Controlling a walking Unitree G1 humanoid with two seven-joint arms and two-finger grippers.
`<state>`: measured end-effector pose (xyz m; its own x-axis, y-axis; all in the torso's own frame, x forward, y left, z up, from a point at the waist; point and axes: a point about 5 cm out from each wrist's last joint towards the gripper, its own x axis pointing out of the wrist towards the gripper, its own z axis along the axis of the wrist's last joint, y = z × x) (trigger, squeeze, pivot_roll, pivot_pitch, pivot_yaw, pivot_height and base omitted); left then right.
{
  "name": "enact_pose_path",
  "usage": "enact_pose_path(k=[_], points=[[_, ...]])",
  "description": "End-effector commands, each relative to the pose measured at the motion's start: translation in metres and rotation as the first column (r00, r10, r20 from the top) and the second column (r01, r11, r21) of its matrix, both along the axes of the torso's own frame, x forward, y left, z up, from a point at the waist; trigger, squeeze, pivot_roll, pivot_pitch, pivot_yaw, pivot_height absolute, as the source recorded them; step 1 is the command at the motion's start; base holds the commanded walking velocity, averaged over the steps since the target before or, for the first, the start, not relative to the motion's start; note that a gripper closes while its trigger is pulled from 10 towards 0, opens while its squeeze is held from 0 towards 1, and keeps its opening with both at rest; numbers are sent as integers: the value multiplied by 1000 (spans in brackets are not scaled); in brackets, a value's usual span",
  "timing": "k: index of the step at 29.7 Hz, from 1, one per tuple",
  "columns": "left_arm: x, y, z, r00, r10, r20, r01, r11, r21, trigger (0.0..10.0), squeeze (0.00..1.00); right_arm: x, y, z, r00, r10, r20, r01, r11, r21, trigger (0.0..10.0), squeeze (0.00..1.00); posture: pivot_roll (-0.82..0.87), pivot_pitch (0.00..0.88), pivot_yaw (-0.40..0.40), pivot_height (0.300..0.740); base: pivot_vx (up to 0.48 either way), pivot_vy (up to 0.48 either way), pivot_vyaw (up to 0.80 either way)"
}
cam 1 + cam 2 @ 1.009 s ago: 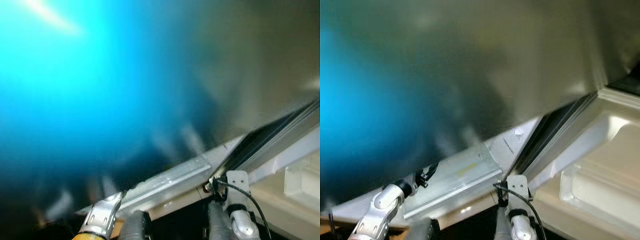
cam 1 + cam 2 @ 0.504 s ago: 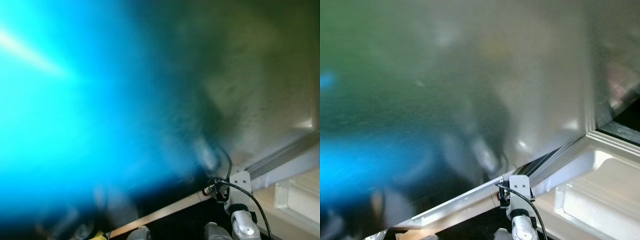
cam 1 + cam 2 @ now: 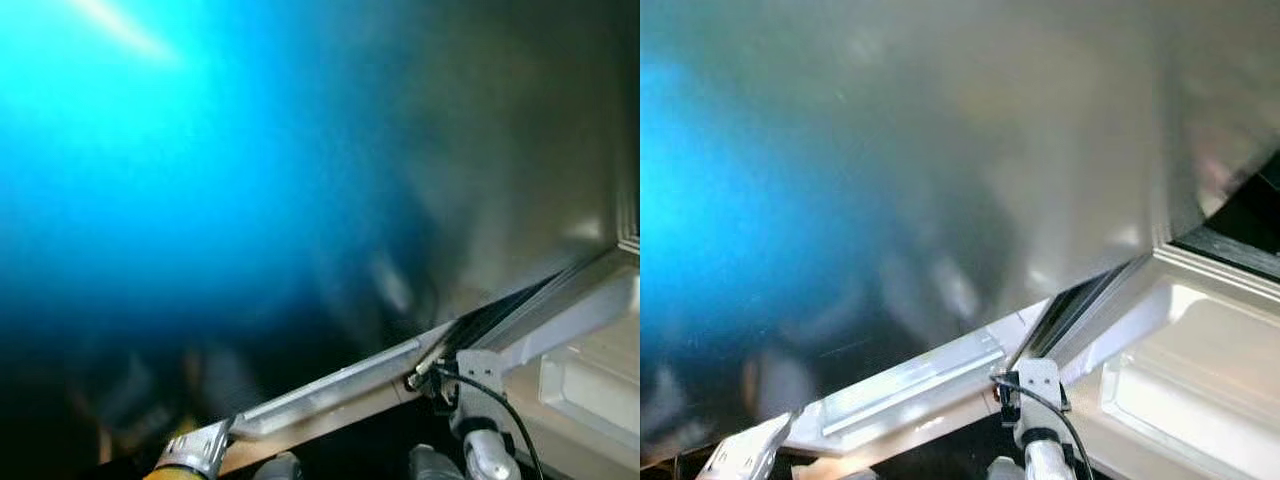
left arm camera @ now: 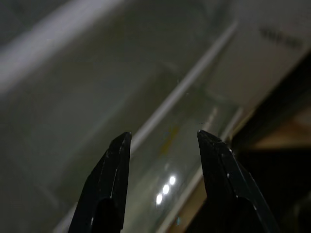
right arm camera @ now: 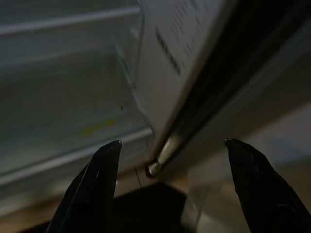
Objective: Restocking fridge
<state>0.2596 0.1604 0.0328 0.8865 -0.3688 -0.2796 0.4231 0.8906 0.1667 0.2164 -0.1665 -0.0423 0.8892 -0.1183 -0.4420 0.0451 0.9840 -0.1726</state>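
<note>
Crowding the fridge door (image 3: pixel 940 150) is the main hazard: its brushed metal face, washed with a blue reflection, takes up the upper and left parts of both eye views, so the head camera sits very near it and the picture is blurred. Low in the frame the fridge's bottom shelf front and sill run as a pale strip below the door's bottom edge (image 3: pixel 340 385), and at lower right the white inner liner with a door bin (image 3: pixel 1185 385) shows beside an open seam.

Both arms are raised just under that edge. In its wrist view the left pincer (image 4: pixel 163 138) stands moderately open and holds nothing, aimed at a clear shelf front (image 4: pixel 184 160). The right pincer (image 5: pixel 172 145) is spread wide, also holding nothing, pointed at the door corner and a small hinge pin (image 5: pixel 154 168).

No food item to stock can be made out (the task's goods are not visible).

With so little room, a forward step or arm lift could knock a finger into the edge, or let the swinging door trap the right wrist's cable (image 3: pixel 500 400) near the hinge.
</note>
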Motion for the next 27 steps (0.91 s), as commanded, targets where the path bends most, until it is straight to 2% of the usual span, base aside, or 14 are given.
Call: enact_pose_path(k=[1,8,9,13,14,15,16,17,19,23,27], points=[[-8,10,-10,999,13,-35,-12,999,38,10000,0,-8,-2,-6,1000,-5,-27,5,1000,-7,10000,0,-53,171,23,727,0,0,0],[-12,17,-22,996,35,-77,-30,998,60,10000,0,-12,-3,-10,998,22,-51,-23,1000,-19,10000,0,-52,157,18,727,0,0,0],[-20,19,-32,992,45,-116,-36,997,73,10000,0,-21,-3,-17,994,62,-95,-65,997,-30,10000,0,-53,149,15,727,0,0,0],[-27,23,-43,985,61,-160,-48,995,86,10000,0,-30,-2,-24,985,97,-146,-102,994,-28,10000,0,-55,145,14,727,0,0,0],[-35,28,-53,974,80,-212,-60,993,101,10000,0,-41,-3,-31,973,107,-202,-113,993,-20,10000,0,-58,142,13,727,0,0,0],[-35,28,-53,974,80,-212,-60,993,101,10000,0,-41,-3,-31,973,107,-202,-113,993,-20,10000,0,-58,142,13,727,0,0,0],[-44,36,-63,957,121,-263,-93,989,118,10000,0,-52,-10,-38,964,69,-256,-73,997,-7,10000,0,-57,139,12,727,0,0,0],[-44,36,-63,957,121,-263,-93,989,118,10000,0,-52,-10,-38,964,69,-256,-73,997,-7,10000,0,-57,139,12,727,0,0,0],[-50,44,-72,933,177,-314,-144,982,125,10000,0,-61,-16,-43,954,29,-299,-29,1000,5,10000,0,-56,136,12,727,0,0,0],[-55,51,-78,912,216,-350,-179,974,137,10000,0,-67,-19,-46,944,27,-328,-30,1000,-2,10000,0,-59,133,12,727,0,0,0],[-71,62,-91,873,273,-404,-206,957,202,10000,0,-79,-23,-52,920,38,-391,-49,999,-18,10000,0,-64,128,8,727,0,0,0]])
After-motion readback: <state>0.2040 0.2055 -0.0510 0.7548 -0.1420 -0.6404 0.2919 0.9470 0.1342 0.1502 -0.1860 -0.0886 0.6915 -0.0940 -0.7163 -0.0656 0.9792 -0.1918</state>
